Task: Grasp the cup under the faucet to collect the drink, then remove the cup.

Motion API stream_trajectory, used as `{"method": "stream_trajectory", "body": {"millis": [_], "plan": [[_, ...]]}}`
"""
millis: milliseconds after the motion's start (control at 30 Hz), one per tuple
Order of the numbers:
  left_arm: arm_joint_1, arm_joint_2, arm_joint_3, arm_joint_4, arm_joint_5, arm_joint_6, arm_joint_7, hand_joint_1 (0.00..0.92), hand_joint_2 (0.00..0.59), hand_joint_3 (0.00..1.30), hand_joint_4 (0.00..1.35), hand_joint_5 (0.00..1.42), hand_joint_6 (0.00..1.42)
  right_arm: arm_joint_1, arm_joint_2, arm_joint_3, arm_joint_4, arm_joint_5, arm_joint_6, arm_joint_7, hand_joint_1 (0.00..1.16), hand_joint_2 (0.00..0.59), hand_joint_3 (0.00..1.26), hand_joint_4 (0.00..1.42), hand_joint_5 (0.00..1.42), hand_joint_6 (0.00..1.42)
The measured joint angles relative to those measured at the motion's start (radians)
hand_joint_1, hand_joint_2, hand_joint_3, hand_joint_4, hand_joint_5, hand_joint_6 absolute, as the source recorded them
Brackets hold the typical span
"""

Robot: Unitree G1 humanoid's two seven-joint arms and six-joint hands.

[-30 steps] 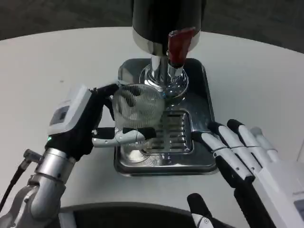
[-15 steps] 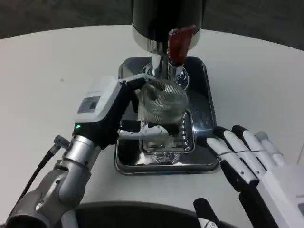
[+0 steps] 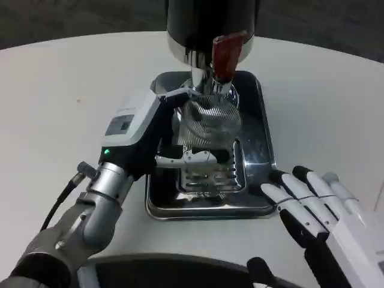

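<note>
Left hand [image 3: 159, 135] grips the clear ribbed cup [image 3: 207, 123] from its left side, fingers wrapped around the wall, a lower finger running across the front near the base. Cup sits above the slotted drip tray [image 3: 252, 198], close under the chrome faucet [image 3: 207, 84] of the dark dispenser [image 3: 210, 24]; whether its rim lies exactly beneath the outlet cannot be told, since the cup is transparent and the spout overlaps it. Red tap lever [image 3: 227, 55] hangs at the dispenser front, untouched by either hand. Right hand [image 3: 318, 207] rests over the white worktop [image 3: 60, 90] near the tray's right front corner, fingers spread and straight, holding nothing. No liquid visible in the cup, no stream from the faucet. Judgement on progress: the grasp is done and the cup looks placed, or nearly placed, for filling. Left to do: get the drink flowing, likely by working the lever with the free right hand, wait for the fill, then carry the cup clear of the faucet and tray.
</note>
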Motion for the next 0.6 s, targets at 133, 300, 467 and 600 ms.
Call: {"method": "stream_trajectory", "body": {"millis": [133, 300, 467, 600], "plan": [[-0.002, 0.004, -0.015, 0.002, -0.019, 0.000, -0.011, 0.401, 0.059, 0.51, 0.51, 0.63, 0.69, 0.004, 0.001, 0.001, 0.000, 0.000, -0.008, 0.003, 0.48, 0.463, 0.18, 0.09, 0.04, 0.03], [-0.005, 0.038, -0.056, 0.003, -0.008, 0.009, -0.020, 0.344, 0.073, 0.11, 0.11, 0.40, 0.32, 0.014, 0.001, 0.007, 0.000, 0.000, -0.008, 0.005, 0.48, 0.463, 0.18, 0.10, 0.04, 0.03], [0.005, 0.039, -0.072, 0.003, 0.001, 0.009, -0.032, 0.314, 0.074, 0.00, 0.00, 0.32, 0.22, 0.014, 0.002, 0.014, 0.000, -0.001, -0.004, 0.007, 0.48, 0.463, 0.19, 0.10, 0.04, 0.03], [0.005, 0.039, -0.072, 0.003, 0.001, 0.008, -0.032, 0.238, 0.048, 0.00, 0.00, 0.27, 0.16, 0.014, 0.002, 0.019, 0.000, -0.003, 0.002, 0.007, 0.48, 0.463, 0.19, 0.10, 0.03, 0.03]]}}
